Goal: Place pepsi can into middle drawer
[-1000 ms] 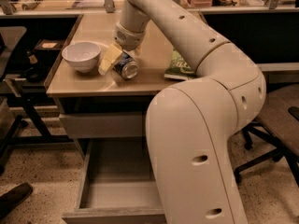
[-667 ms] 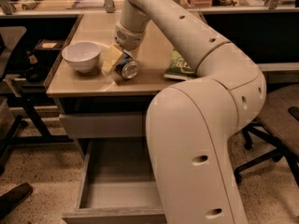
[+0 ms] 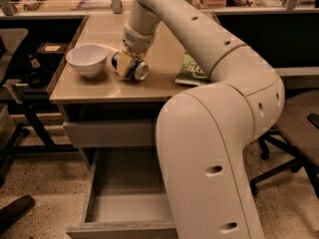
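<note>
1. Gripper point(image 3: 125, 63) is low over the desk point(image 3: 94, 91), set on the pepsi can point(image 3: 137, 70). The can lies on its side mid-desk. Cannot tell whether the jaws are clenched on it or released.
2. Risk: a round can on its side may roll or slip out on the lift if the hold is off-centre.
3. Middle drawer point(image 3: 119, 209) stands pulled out below. The arm's own bulky link point(image 3: 209, 158) covers part of it, so the way down looks tight.
4. White bowl point(image 3: 86, 59) is just beside the can and the green chip bag point(image 3: 190, 72) is near. Either could be nudged.

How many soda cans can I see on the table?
1. The pepsi can lies on its side on the table, beside the white bowl, with the gripper at it. The arm may hide others.
</note>
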You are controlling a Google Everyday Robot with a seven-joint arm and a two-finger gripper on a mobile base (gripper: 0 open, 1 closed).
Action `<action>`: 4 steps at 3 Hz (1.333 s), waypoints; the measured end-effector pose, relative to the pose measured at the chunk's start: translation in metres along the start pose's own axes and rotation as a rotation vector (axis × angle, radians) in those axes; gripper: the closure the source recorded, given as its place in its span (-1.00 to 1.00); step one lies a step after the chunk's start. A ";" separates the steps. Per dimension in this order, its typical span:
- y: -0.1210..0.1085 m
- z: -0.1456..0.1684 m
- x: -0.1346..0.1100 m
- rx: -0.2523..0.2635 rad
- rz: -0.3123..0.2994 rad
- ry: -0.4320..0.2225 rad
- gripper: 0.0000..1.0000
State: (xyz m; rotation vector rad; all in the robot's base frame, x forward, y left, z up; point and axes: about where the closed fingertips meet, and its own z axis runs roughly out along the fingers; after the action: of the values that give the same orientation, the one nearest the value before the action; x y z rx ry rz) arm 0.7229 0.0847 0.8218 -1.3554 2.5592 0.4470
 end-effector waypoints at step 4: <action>0.002 -0.012 0.006 0.010 0.003 -0.021 1.00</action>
State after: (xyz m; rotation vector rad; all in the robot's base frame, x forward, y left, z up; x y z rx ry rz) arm 0.7176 0.0769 0.8312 -1.3367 2.5438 0.4457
